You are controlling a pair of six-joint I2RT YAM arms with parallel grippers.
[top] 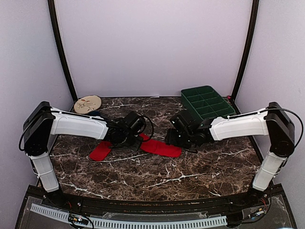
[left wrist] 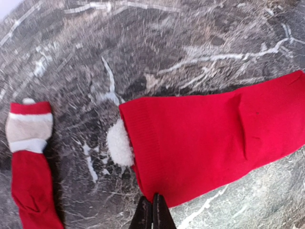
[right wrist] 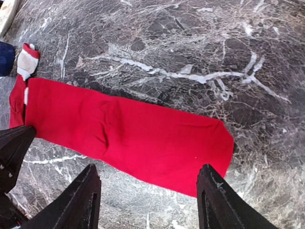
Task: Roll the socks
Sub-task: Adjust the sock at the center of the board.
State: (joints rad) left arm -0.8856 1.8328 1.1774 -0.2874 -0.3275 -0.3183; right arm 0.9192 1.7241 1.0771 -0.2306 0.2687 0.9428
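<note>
Socks: plain sock (right wrist: 128, 133) flat mid-surface (top: 157, 176), cuffed sock (left wrist: 28, 181) near, toward left edge | feel: likely light, limp, sturdy; take at cuff hem | left claw (left wrist: 152, 212) closed at hem, hold unclear | right claw (right wrist: 147, 169) wide over toe end.

We see a plain red sock (left wrist: 209, 143) lying flat on the dark marble tabletop (left wrist: 190, 43), around the middle, with a white fluffy tuft (left wrist: 119, 143) touching its ribbed left end. Our left gripper (left wrist: 153, 214) has its fingertips pressed together at that sock's near edge. Apart to the left lies a second sock (left wrist: 28, 176), red with a white-and-pink cuff.
</note>
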